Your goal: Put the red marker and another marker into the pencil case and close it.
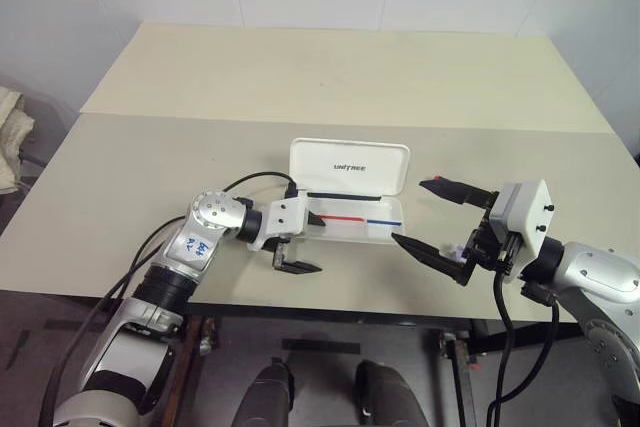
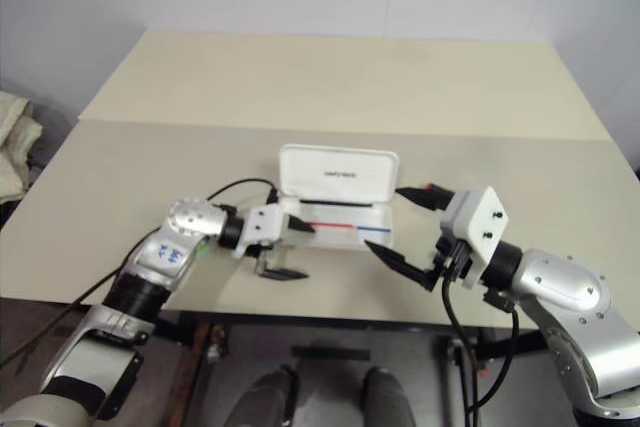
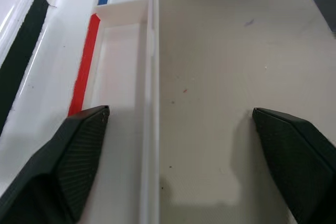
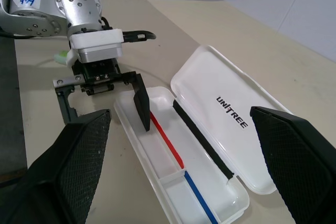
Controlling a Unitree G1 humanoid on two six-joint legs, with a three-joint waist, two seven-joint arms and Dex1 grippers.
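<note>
The white pencil case (image 1: 350, 157) lies open in the middle of the table, its lid tipped back with the dark logo showing. A red and blue line and a black strip run along its tray (image 4: 157, 171). My left gripper (image 1: 318, 243) is open at the case's left end, one finger inside the tray and the other over the table in front of the front wall (image 3: 152, 77). Nothing is held between its fingers (image 3: 79, 145). My right gripper (image 1: 408, 211) hangs open and empty just right of the case. A pale green thing (image 4: 62, 56), perhaps the other marker, peeks out behind the left wrist. The red marker is mostly hidden behind the right gripper's far finger.
A black cable (image 1: 250, 182) loops from the left wrist over the table left of the case. A small purplish stub (image 1: 456, 249) lies by the right gripper's near finger. Bare beige tabletop (image 1: 330, 77) stretches behind the case. The table's front edge runs close under both grippers.
</note>
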